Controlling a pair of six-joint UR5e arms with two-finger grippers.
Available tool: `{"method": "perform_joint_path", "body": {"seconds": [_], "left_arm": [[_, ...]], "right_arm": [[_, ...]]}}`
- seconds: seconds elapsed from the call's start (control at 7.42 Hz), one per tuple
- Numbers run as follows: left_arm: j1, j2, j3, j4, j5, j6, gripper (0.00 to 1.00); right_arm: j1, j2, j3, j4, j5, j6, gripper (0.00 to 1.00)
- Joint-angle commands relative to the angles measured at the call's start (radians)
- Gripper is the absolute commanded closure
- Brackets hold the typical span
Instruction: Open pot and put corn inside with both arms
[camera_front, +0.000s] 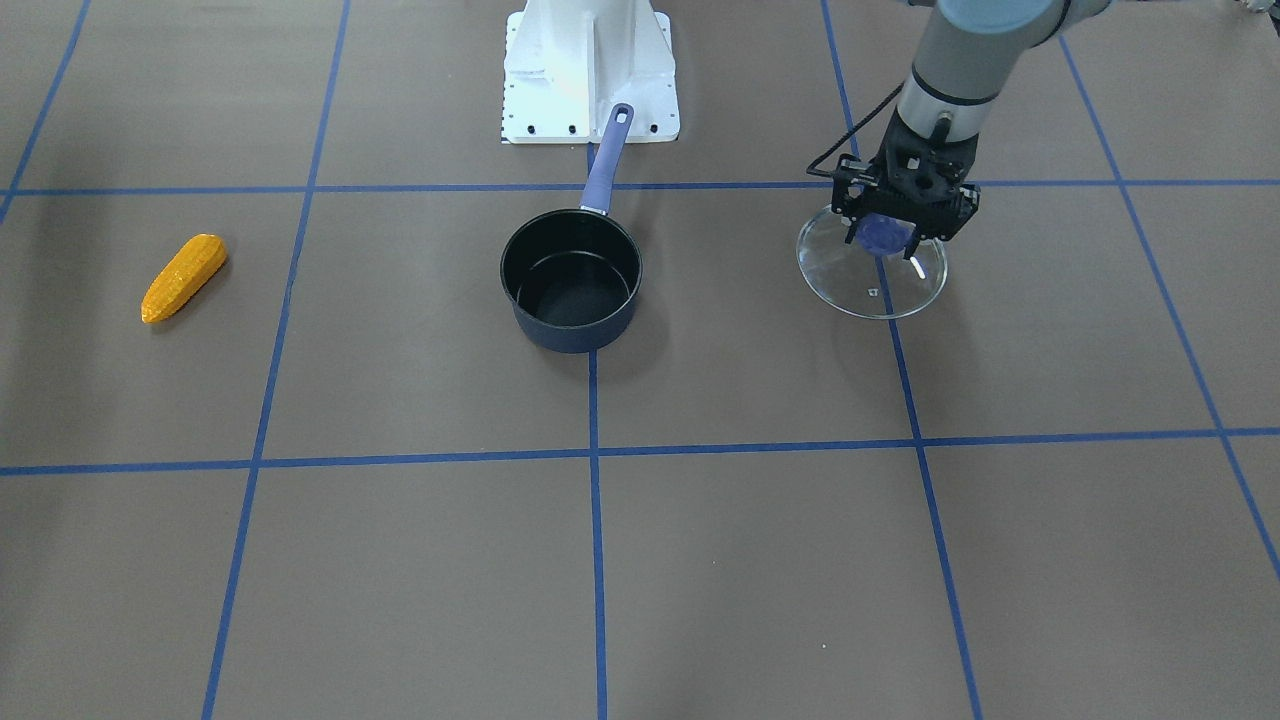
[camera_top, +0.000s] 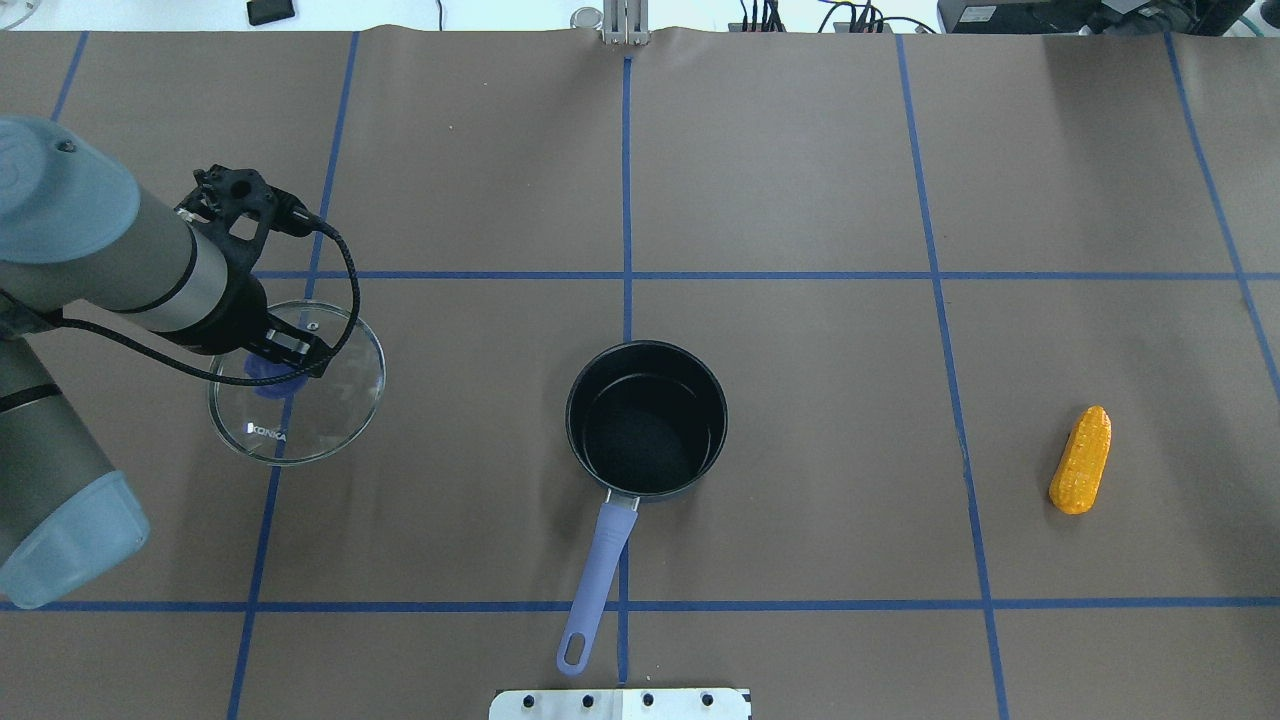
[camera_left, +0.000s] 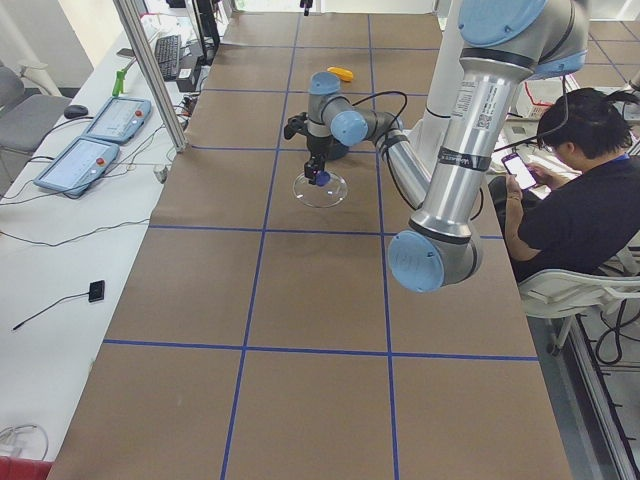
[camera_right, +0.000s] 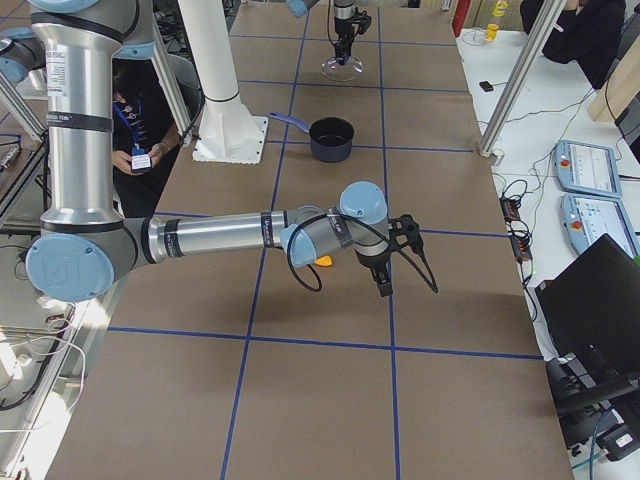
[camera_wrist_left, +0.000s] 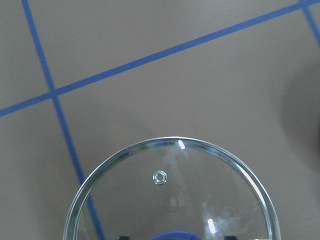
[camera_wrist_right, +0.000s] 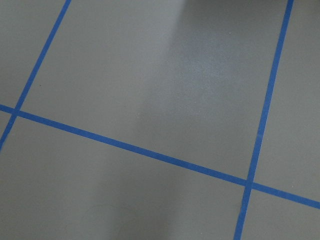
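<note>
The pot (camera_front: 572, 280) stands uncovered in the middle of the table, black inside, its periwinkle handle (camera_top: 597, 570) pointing to the robot base. The corn (camera_front: 184, 277) lies alone on the robot's right side and also shows in the overhead view (camera_top: 1081, 459). The glass lid (camera_top: 320, 410) with the blue knob is held above the table on the robot's left side. My left gripper (camera_front: 893, 235) holds the lid up, jaws closed on the knob. My right gripper (camera_right: 385, 280) shows only in the exterior right view, near the corn (camera_right: 322, 261); I cannot tell whether it is open or shut.
The white base mount (camera_front: 590, 70) stands at the table's robot edge, just behind the pot handle. Blue tape lines grid the brown table. A seated person (camera_left: 580, 190) is beside the table. The right wrist view shows only bare table and tape.
</note>
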Motion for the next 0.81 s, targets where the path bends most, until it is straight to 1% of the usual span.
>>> {"method": "perform_joint_path", "body": {"seconds": [0.0, 0.13, 0.27, 0.4, 0.54, 0.67], "left_arm": [[-0.079, -0.017, 0.176, -0.139, -0.013, 0.051, 1.0], [-0.119, -0.072, 0.282, -0.174, -0.015, 0.085, 1.0], [-0.157, -0.115, 0.362, -0.175, -0.015, 0.147, 1.0], [-0.176, -0.118, 0.388, -0.179, -0.015, 0.193, 1.0], [-0.183, -0.096, 0.39, -0.206, -0.048, 0.233, 1.0], [-0.188, -0.038, 0.395, -0.273, -0.106, 0.277, 1.0]], "right_arm": [[0.0, 0.0, -0.001, 0.0, 0.0, 0.0, 0.0], [-0.002, 0.0, -0.001, 0.0, 0.0, 0.0, 0.0], [-0.002, 0.0, -0.001, 0.0, 0.0, 0.0, 0.0], [-0.003, 0.0, -0.001, 0.0, 0.0, 0.0, 0.0], [-0.007, 0.0, -0.001, 0.0, 0.0, 0.0, 0.0], [-0.007, 0.0, -0.001, 0.002, 0.0, 0.0, 0.0]]}}
